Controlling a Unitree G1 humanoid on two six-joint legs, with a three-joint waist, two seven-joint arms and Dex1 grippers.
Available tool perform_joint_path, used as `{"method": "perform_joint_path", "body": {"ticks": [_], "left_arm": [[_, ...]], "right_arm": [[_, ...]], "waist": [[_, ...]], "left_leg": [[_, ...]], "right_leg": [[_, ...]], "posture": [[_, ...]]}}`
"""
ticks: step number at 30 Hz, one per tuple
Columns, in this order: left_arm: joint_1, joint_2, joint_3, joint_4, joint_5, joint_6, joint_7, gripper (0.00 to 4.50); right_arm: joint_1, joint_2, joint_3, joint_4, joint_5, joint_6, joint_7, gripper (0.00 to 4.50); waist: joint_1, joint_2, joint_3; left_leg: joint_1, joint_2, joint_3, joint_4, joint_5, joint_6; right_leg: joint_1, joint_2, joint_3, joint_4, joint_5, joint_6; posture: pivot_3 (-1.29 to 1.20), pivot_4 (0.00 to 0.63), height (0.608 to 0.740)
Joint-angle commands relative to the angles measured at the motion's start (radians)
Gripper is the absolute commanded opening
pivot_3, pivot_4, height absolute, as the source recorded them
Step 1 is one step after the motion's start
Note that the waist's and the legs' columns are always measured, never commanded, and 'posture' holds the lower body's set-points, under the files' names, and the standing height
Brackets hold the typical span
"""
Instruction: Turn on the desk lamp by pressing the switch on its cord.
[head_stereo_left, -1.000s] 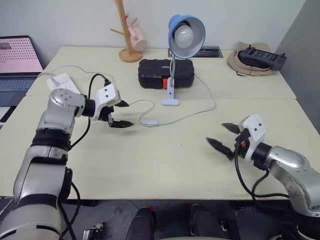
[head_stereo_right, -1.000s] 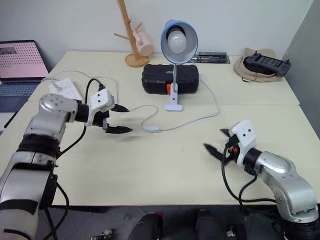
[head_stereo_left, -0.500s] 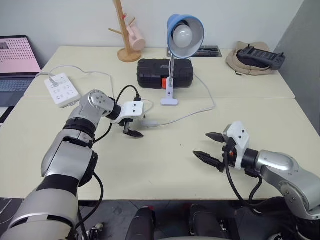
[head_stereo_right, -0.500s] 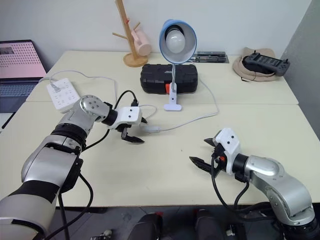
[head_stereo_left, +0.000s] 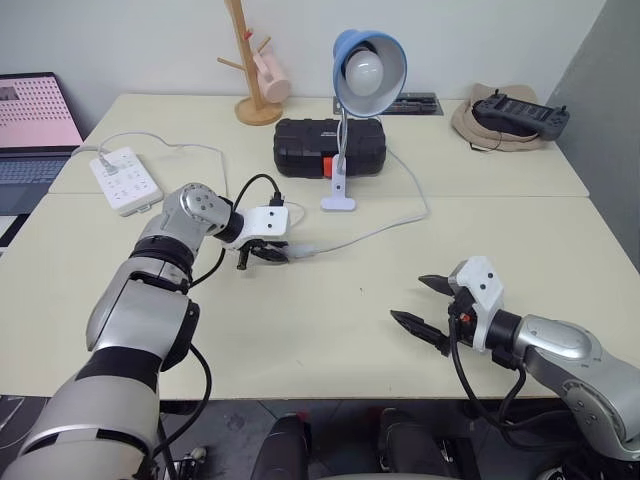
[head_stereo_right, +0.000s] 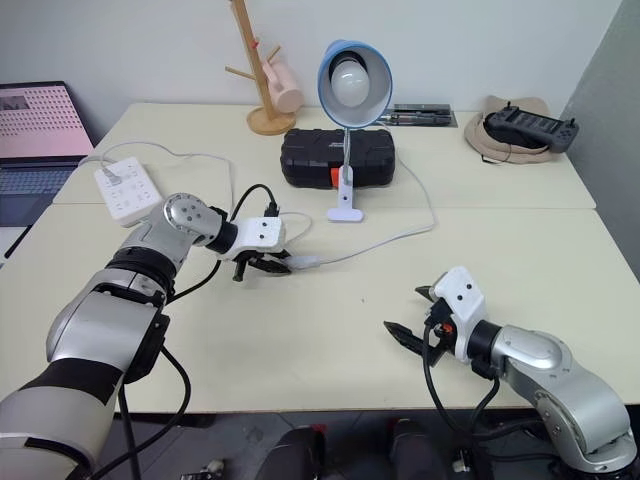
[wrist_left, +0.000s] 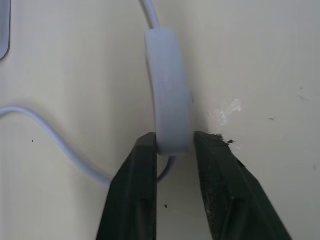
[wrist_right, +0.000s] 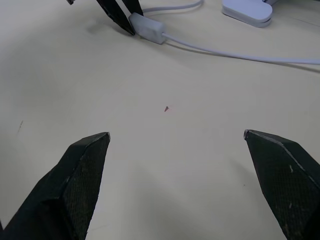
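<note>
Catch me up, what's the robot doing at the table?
It is working on the desk lamp. The left hand has its two fingers closed on the near end of the inline switch on the lamp's cord, which lies on the table. The bulb looks unlit. The right hand hovers open over bare table, holding nothing.

The lamp (head_stereo_left: 352, 110) stood upright near the table's far middle, its blue dome shade tilted forward over a large white bulb, unlit, on a thin white stem and small white base. Its thin white cord (head_stereo_left: 400, 215) ran from the base in a loop, then across the tabletop. Partway along lay the switch (wrist_left: 169, 110), a small white oblong, flat on the table, one end pinched between the left gripper's (wrist_left: 173, 150) black fingers.
</note>
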Motion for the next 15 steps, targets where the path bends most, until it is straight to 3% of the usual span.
{"method": "perform_joint_path", "body": {"ticks": [1,3,7,9,12,15], "left_arm": [[-0.018,-0.011,0.026,0.001,-0.006,0.006,0.018,0.38],[-0.017,-0.016,0.036,0.0,-0.013,0.013,0.017,0.38],[-0.048,-0.054,0.147,0.006,-0.126,0.247,-0.044,0.38],[-0.076,-0.069,0.213,-0.011,-0.21,0.476,-0.18,0.38],[-0.003,-0.061,0.2,-0.307,-0.444,0.895,-0.316,0.38],[0.094,-0.088,0.259,-0.652,-0.61,1.311,-0.273,0.38]], "right_arm": [[-0.023,-0.008,-0.03,-0.029,0.012,-0.002,-0.009,4.5],[-0.027,-0.006,-0.028,-0.029,0.013,0.0,-0.011,4.5],[-0.035,0.02,-0.043,-0.026,0.05,0.021,-0.019,4.5],[-0.025,0.033,-0.068,-0.026,0.089,0.041,-0.021,4.5],[-0.008,0.112,-0.146,-0.003,0.23,0.095,-0.052,4.5],[-0.031,0.258,-0.218,0.056,0.433,0.134,-0.154,4.5]], "waist": [[0.0,0.0,0.0],[0.0,0.0,0.0],[0.0,0.0,0.0],[-0.001,0.0,0.0],[-0.004,0.0,0.0],[-0.008,0.0,0.0]], "left_leg": [[0.0,0.0,0.0,0.0,0.0,0.0],[0.0,0.0,0.0,0.0,0.0,0.0],[0.0,0.0,0.0,0.0,0.0,0.0],[-0.001,0.0,0.0,0.0,0.0,0.0],[-0.001,0.0,-0.001,0.0,0.0,0.0],[-0.001,0.002,-0.004,0.0,0.0,0.0]], "right_leg": [[0.0,0.0,0.0,0.0,0.0,0.0],[0.0,0.0,0.0,0.0,0.0,0.0],[0.0,0.0,0.0,0.0,0.0,0.0],[0.0,0.0,-0.001,0.0,0.0,0.0],[-0.001,0.0,-0.001,0.0,0.0,0.0],[0.0,0.0,0.001,0.001,0.0,-0.001]], "posture": [[0.0,0.15,0.74],[0.0,0.15,0.74],[0.0,0.15,0.74],[0.0,0.15,0.74],[0.0,0.15,0.74],[0.0,0.15,0.74]]}}
